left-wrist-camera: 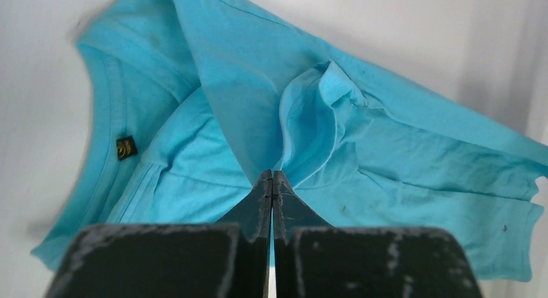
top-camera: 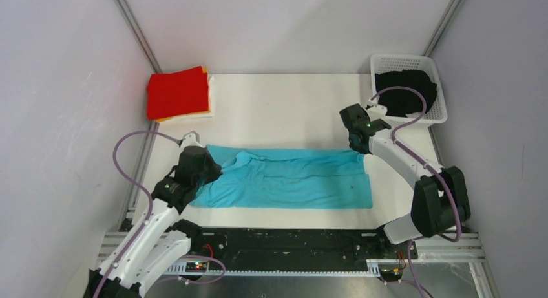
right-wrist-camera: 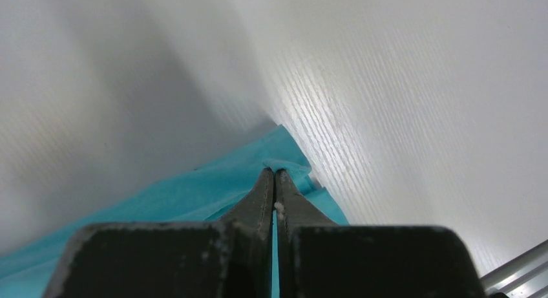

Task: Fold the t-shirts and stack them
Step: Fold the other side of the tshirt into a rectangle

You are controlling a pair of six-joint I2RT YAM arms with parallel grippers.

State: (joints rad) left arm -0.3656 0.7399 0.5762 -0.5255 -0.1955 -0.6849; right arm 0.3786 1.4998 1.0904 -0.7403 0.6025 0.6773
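Turquoise t-shirt (top-camera: pixel 291 181), half-folded. Left gripper (left-wrist-camera: pixel 271 175) clamped on its collar end, right gripper (right-wrist-camera: pixel 274 172) on its far hem corner.

This is a robot lab cell. A white table (top-camera: pixel 291 97) stands boxed in by plain pale panels (top-camera: pixel 58 117) on metal posts (top-camera: pixel 132 26). A left arm (top-camera: pixel 155 214) and a right arm (top-camera: pixel 404 159) are bolted to slotted aluminium rails (top-camera: pixel 284 272) at the near edge. Purple cables (top-camera: pixel 118 149) loop loose along them, and a bare circuit board (top-camera: pixel 196 266) glows red on the frame. The props are a plastic basket (top-camera: pixel 404 57), a stack (top-camera: pixel 176 91) of folded shirts and a blue shirt (top-camera: pixel 291 181) lying across the table.
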